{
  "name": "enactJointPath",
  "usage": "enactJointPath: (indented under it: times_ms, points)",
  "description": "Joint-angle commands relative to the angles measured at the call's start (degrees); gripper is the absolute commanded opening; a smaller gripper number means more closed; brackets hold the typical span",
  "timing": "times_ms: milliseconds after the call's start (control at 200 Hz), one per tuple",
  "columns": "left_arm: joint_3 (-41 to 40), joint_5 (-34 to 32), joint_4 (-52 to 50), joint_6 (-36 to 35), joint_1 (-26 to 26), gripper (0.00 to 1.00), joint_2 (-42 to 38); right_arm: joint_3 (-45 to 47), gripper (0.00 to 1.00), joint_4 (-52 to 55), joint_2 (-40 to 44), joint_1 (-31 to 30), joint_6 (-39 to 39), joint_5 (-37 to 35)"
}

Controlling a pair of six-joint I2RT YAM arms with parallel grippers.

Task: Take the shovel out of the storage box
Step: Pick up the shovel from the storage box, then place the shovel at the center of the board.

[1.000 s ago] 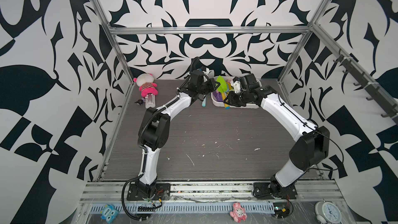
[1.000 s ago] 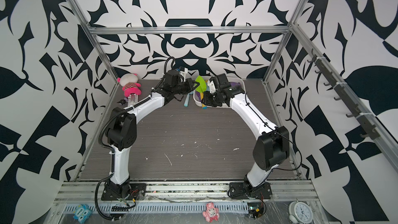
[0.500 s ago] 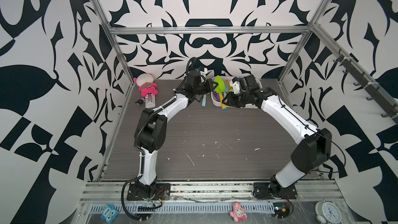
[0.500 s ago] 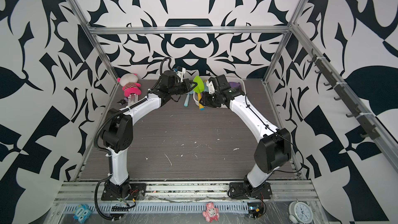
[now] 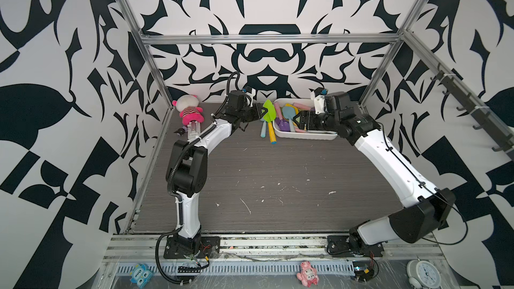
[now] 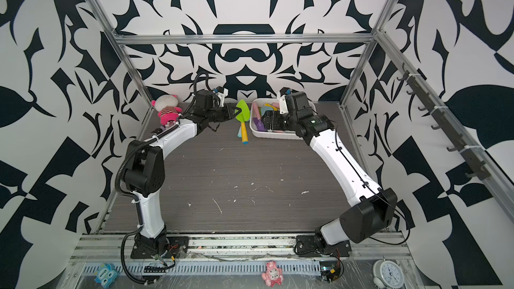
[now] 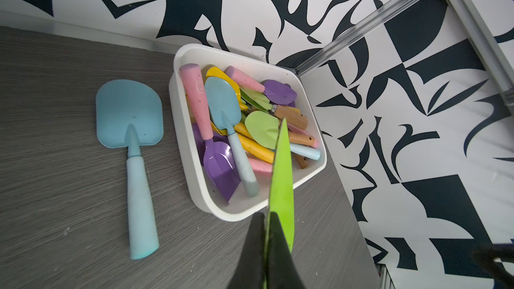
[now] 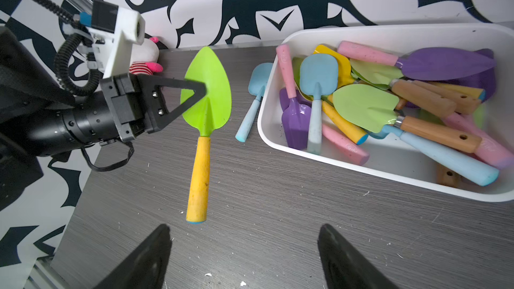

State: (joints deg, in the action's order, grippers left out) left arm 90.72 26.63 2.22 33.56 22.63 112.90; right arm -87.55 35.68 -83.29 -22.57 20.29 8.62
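**Beside the box: green shovel pinched by its blade, other arm empty**

Between the fingertips of the left gripper [image 8: 204, 90], clamped tight, sits the blade of the green shovel [image 8: 207, 98]. The left wrist view shows that blade edge-on [image 7: 282, 179] running out from the closed black fingers [image 7: 256, 246]. The shovel's yellow handle points away from the back wall, over the table [image 5: 278, 176]. Whether its blue-capped end touches the surface cannot be told. The whole shovel is outside the storage box [image 8: 262, 123], just beside the box's short end; both top views place it there [image 5: 268, 112] [image 6: 241, 112].

The right gripper [image 8: 244, 227] is spread wide with nothing in it. Only bare table shows between its two fingers [image 8: 155, 251], and the yellow handle's end lies just beyond them.

Below the green shovel a blue shovel [image 7: 130, 112] lies flat on the table, close beside the box wall. Inside the box [image 7: 178, 107] lie many more shovels [image 8: 364, 107] in purple, pink, yellow, blue and green, piled across each other. A plush toy [image 5: 189, 109] sits at the far corner behind the left arm.
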Motion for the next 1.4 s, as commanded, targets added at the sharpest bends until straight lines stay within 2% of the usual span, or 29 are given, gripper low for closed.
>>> enactJointPath:
  times_ms: [0,120,750,1080,1400]
  points:
    - [0.2,2.2,-2.2,-3.9,-0.9,0.0,-3.0,-0.2,0.93,-1.7,3.1,0.1,-3.1,-3.8]
    - [0.6,2.4,-4.4,-6.2,-1.9,0.0,-3.0,0.6,0.99,-2.1,4.4,0.5,-4.4,-4.1]
    - [2.6,3.2,-10.3,-14.1,-7.3,0.0,0.5,-1.2,1.0,2.0,2.4,2.1,-6.3,1.0]
    - [8.5,2.5,-12.9,-17.7,-8.6,0.0,7.8,-3.4,0.99,4.3,-1.0,2.2,-6.3,2.0]
    - [19.3,1.3,-15.6,-19.9,-9.5,0.01,18.5,-8.1,0.96,7.1,-8.5,2.9,-4.2,2.5]
